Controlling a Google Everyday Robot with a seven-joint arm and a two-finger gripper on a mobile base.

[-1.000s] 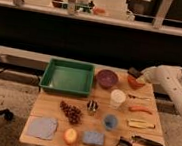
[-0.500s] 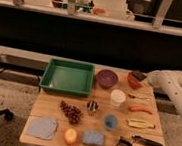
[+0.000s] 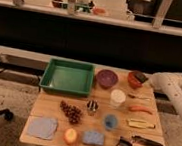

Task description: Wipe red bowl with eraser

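The red bowl [image 3: 133, 80] stands at the back right of the wooden table [image 3: 54, 110], right of the dark purple bowl [image 3: 106, 78]. My gripper [image 3: 142, 77] comes in from the right on the white arm [image 3: 170, 82] and sits over the bowl's right rim. It is shut on the eraser [image 3: 140, 76], a small dark block lying tilted on the bowl's right inner edge. Part of the bowl's right side is hidden behind it.
A green tray [image 3: 69, 76] stands at back left. A white cup [image 3: 117, 97], metal cup [image 3: 92, 106], grapes [image 3: 71, 112], blue bowl [image 3: 110, 121], carrot [image 3: 140, 109], banana [image 3: 141, 124], black-handled tool [image 3: 146, 141], blue sponge [image 3: 93, 137], grey cloth [image 3: 42, 127] and a fruit [image 3: 70, 135] fill the table.
The gripper with the eraser has moved a little to the right over the bowl and slightly down. The arm has drawn back to the right.
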